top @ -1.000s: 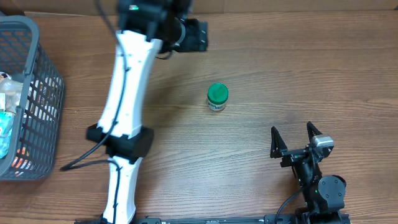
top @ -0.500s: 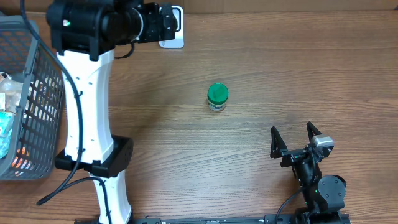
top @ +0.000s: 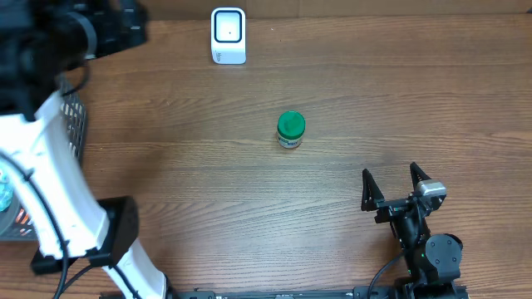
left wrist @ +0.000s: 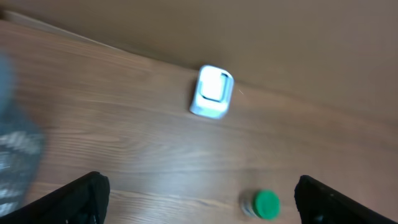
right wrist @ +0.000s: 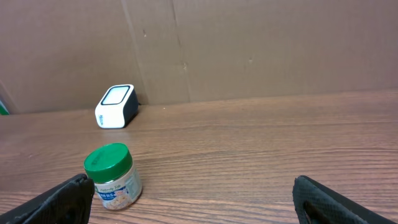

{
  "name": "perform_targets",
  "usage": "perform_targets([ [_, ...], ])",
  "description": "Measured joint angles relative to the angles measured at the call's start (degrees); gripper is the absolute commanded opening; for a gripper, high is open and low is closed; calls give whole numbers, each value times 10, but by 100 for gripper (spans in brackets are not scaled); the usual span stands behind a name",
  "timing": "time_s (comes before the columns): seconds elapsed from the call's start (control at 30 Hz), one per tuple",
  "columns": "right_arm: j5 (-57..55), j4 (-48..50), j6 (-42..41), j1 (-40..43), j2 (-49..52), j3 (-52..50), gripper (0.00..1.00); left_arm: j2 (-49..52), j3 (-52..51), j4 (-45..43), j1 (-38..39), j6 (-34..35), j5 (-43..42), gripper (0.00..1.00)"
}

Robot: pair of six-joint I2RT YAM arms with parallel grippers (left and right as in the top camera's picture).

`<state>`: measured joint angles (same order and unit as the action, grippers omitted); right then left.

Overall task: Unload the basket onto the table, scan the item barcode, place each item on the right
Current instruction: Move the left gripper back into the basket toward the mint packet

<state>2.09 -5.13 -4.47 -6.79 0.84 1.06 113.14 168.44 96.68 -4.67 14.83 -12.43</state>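
At the middle of the table (top: 399, 91), we are noting a small upright jar (top: 290, 129), green lid, white-and-blue label, well clear of the white scanner (top: 228, 35). Left gripper (left wrist: 199, 205) and right gripper (top: 391, 184) are both gaping wide, empty. Since the earlier frame the left arm (top: 46, 174) is swinging leftward, uncovering the scanner.

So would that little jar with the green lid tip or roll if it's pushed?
The short round jar with the green lid stands upright and looks squat, so a low push would probably slide it rather than tip it. Knocked over, its round side would likely roll. It looks rigid, so it shouldn't squash when gripped.
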Motion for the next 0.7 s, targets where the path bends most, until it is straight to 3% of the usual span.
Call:
perform_targets([
  [0.33, 0, 0, 0, 0, 0, 0, 100, -20, -11, 0, -207, 52, 1, 100],
  [0.7, 0, 0, 0, 0, 0, 0, 100, -21, -72, 0, -338, 92, 83, 98],
])
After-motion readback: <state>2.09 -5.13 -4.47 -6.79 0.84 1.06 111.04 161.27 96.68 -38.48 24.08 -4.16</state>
